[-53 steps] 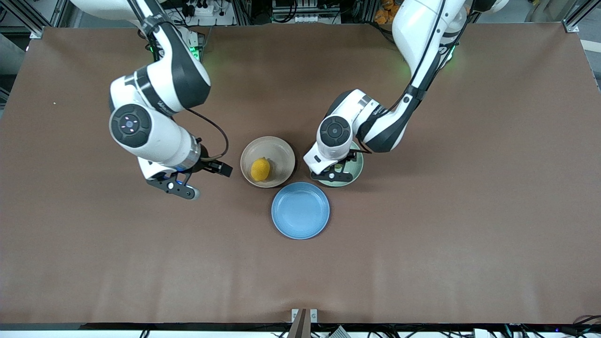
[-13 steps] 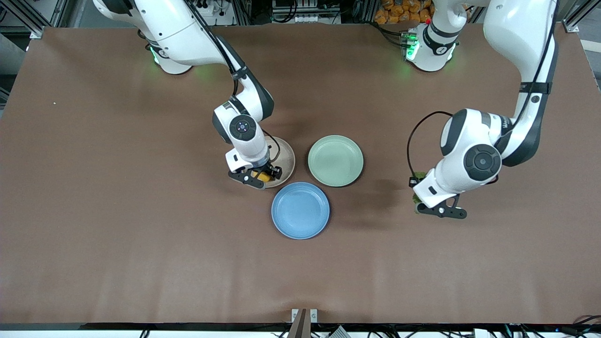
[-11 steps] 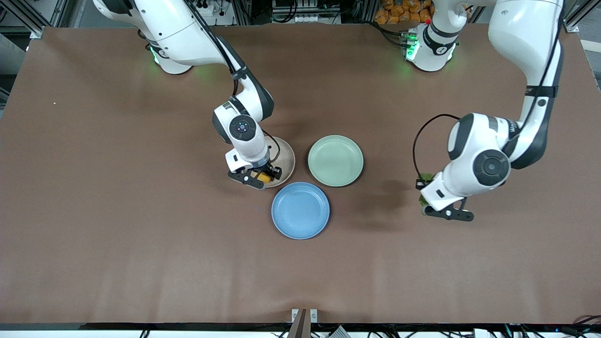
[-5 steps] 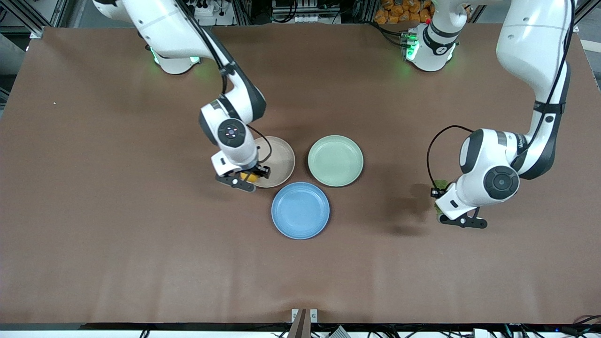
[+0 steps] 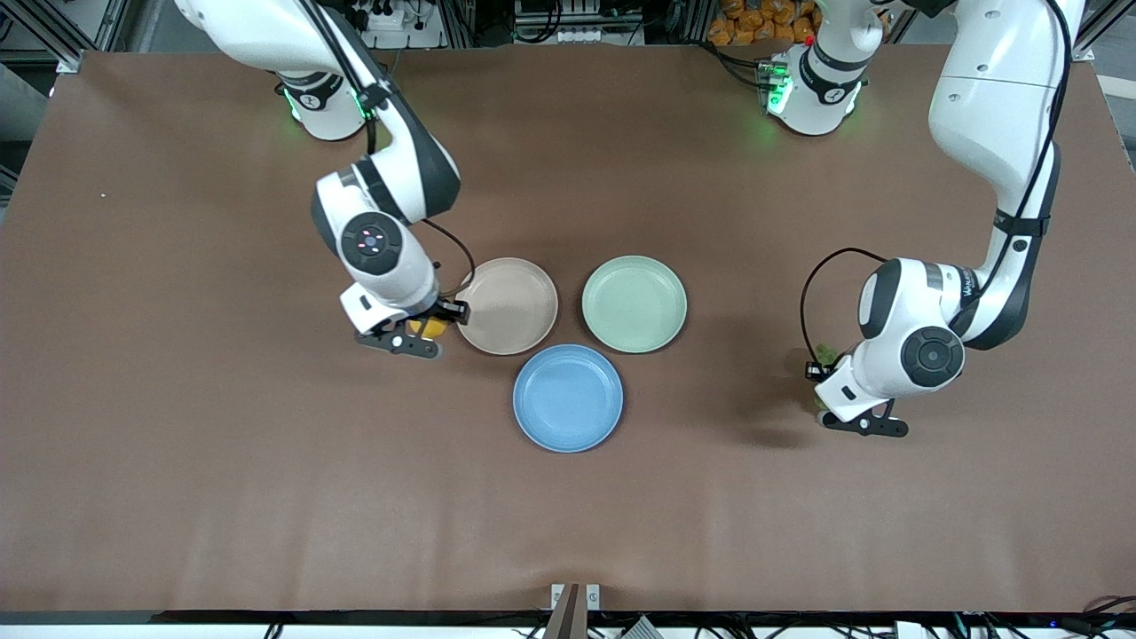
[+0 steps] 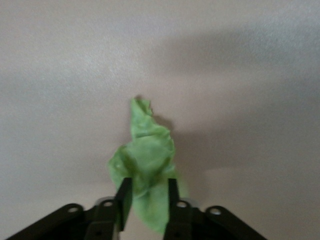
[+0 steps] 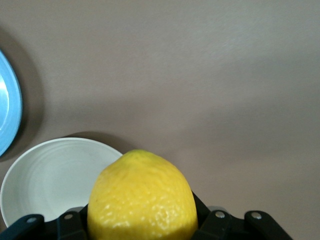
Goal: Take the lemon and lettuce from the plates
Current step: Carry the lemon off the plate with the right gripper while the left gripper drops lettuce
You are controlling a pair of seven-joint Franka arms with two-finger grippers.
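My right gripper is shut on the yellow lemon and holds it over bare table just beside the beige-pink plate, toward the right arm's end. The lemon fills the right wrist view, with the plate beside it. My left gripper is shut on the green wrinkly lettuce over bare table, well clear of the pale mint green plate, toward the left arm's end. In the left wrist view the lettuce hangs between the fingers. All three plates are bare.
A bright blue plate lies nearer to the front camera than the two other plates, touching distance from both. It also shows at the edge of the right wrist view. The brown table stretches wide around them.
The right gripper has lifted the lemon off the beige-pink plate and carried it toward the right arm's end. The left gripper with the lettuce has moved a long way and hovers over the table.
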